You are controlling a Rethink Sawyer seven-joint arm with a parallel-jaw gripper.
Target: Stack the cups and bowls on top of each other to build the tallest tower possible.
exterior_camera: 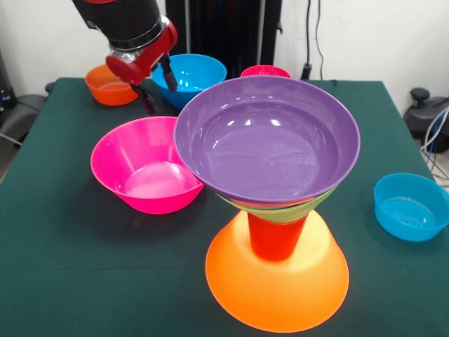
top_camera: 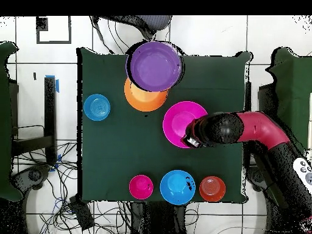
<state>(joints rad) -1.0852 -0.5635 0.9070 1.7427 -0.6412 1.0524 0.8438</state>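
Observation:
The tower stands at the table's near edge. A large orange bowl [exterior_camera: 277, 291], rim down, is its base. On it stand the orange-red cup [exterior_camera: 275, 237], a green bowl [exterior_camera: 289, 212] and a purple bowl [exterior_camera: 266, 137], rim up and tilted. From overhead the purple bowl [top_camera: 155, 65] hides most of the orange base [top_camera: 139, 100]. My gripper [exterior_camera: 163, 100] is open and empty. It hangs over the far rim of the large pink bowl [exterior_camera: 144, 165], between that bowl and a blue bowl [exterior_camera: 189, 76]. In the overhead view my gripper [top_camera: 192, 141] is at the pink bowl's [top_camera: 180, 119] edge.
An orange bowl [exterior_camera: 111, 86] stands at the back left, and a small pink-red bowl [exterior_camera: 265, 71] behind the tower. A small blue bowl [exterior_camera: 410, 206] stands at the right. Overhead, the small pink bowl [top_camera: 141, 186], blue bowl [top_camera: 177, 186] and orange bowl [top_camera: 212, 188] line the far edge of the green table [top_camera: 116, 152].

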